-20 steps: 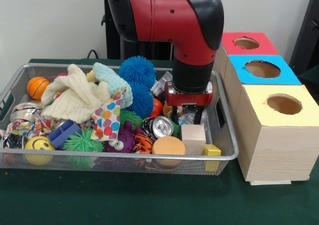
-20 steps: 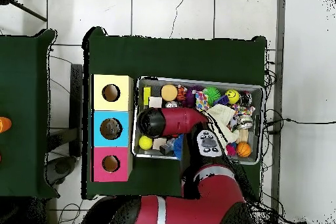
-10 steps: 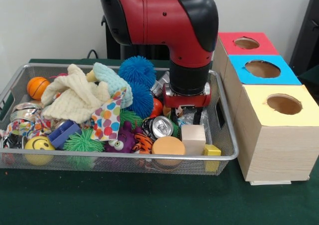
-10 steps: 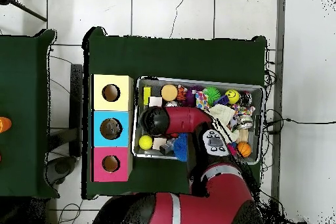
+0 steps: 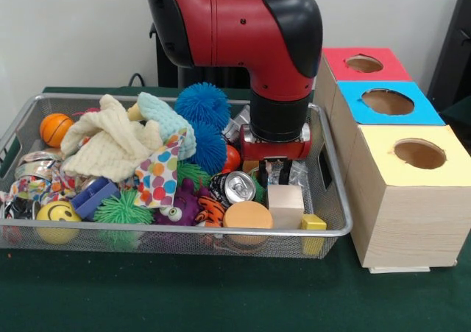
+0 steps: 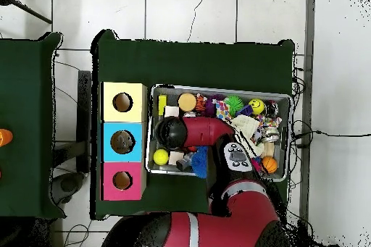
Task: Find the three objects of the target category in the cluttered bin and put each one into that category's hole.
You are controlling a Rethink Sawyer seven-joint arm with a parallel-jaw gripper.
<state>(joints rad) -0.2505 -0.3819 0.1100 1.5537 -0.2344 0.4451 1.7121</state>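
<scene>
Gripper [image 5: 274,171] sits at the same height as half a second ago, above the wooden cube [image 5: 285,203] in the wire bin [image 5: 333,221]. Fingers [image 5: 263,171] hang slightly parted among clear plastic wrap [image 5: 298,171]; grasp cannot be confirmed. Clutter unchanged.

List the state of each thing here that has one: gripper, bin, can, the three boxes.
gripper: lowered into the bin behind the wooden cube; open or shut cannot be told.
wire bin: full of clutter.
drink can: lying on its side, top facing the camera.
red box: upright, hole open.
blue box: upright, hole open.
yellow box: upright, hole open.
</scene>
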